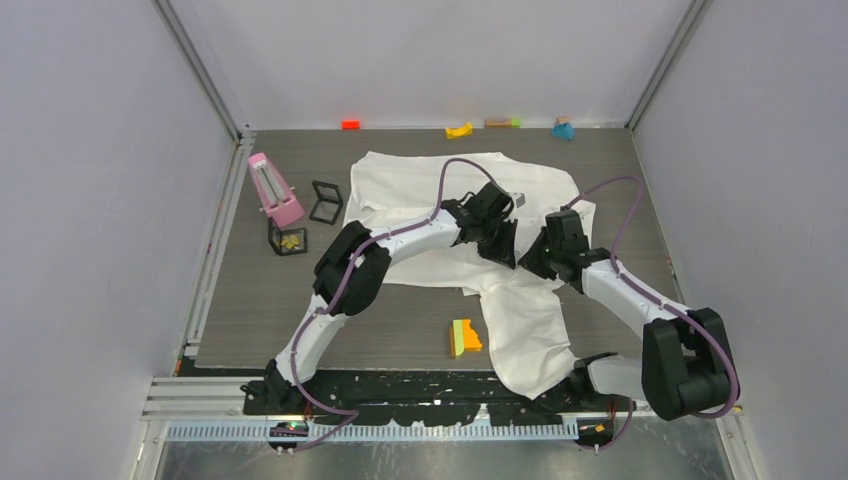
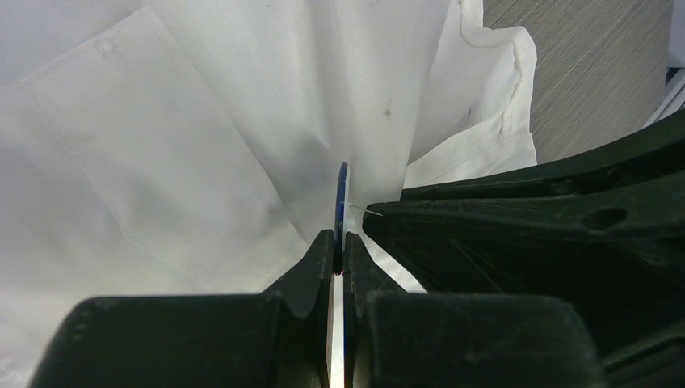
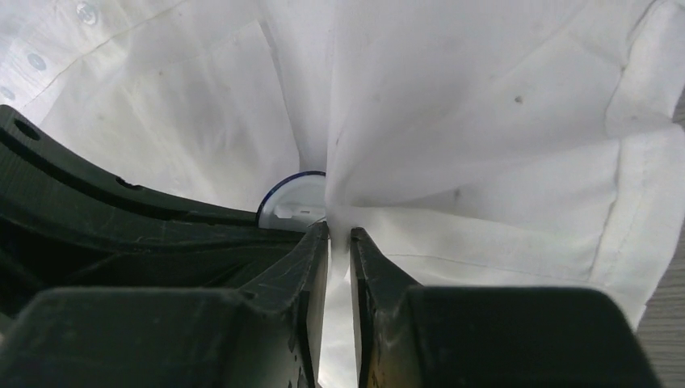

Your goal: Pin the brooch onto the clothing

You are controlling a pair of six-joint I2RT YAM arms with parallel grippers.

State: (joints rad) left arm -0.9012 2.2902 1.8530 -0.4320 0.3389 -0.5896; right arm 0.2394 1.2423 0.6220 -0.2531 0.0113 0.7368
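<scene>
Pinching the tiny, rigid brooch (image 2: 342, 190) by its thin rim, my left gripper (image 2: 339, 242) holds it at centre against a limp fold of the thin white shirt (image 3: 485, 121), which my right gripper (image 3: 339, 234) clamps just to its right.

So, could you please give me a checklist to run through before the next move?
1. Is the left gripper shut on the brooch, held edge-on: ok.
2. Is the right gripper pinching a raised fold of the shirt: ok.
3. Is the brooch right beside that fold: ok.
4. Is the pin through the fabric: cannot tell.
5. Are the two grippers clear of each other: cannot tell, they sit very close.
</scene>
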